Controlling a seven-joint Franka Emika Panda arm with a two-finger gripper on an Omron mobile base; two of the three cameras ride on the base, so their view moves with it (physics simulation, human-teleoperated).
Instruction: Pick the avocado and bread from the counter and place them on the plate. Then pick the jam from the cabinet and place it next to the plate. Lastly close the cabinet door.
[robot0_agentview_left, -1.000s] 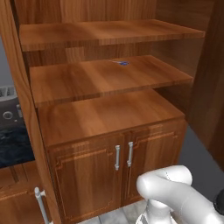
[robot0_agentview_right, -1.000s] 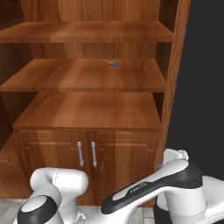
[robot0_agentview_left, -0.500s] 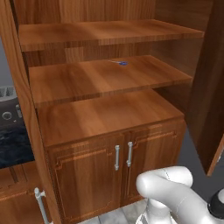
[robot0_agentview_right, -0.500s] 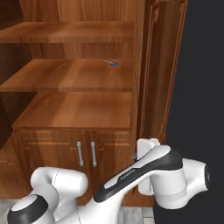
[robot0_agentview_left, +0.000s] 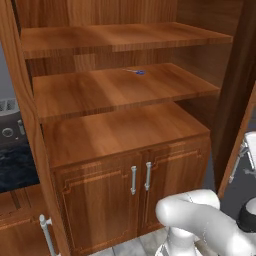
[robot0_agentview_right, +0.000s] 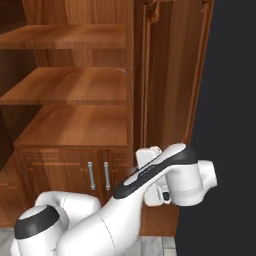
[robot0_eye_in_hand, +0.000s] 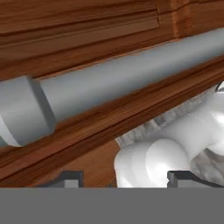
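The door (robot0_agentview_right: 167, 75) stood upright, its long axis vertical, at the right of the cabinet (robot0_agentview_left: 115, 135), swung partway across the shelves. The gripper (robot0_eye_in_hand: 124, 177) sat close against the door's handle (robot0_eye_in_hand: 113, 85), its fingers (robot0_eye_in_hand: 183, 177) apart; whether they clasped the handle could not be told.

You see the cabinet (robot0_agentview_left: 120, 90) in reddish-brown wood with a smooth satin sheen, its cabinet door (robot0_agentview_right: 170, 75) alike, carrying a matt grey metal bar handle (robot0_eye_in_hand: 109, 83).
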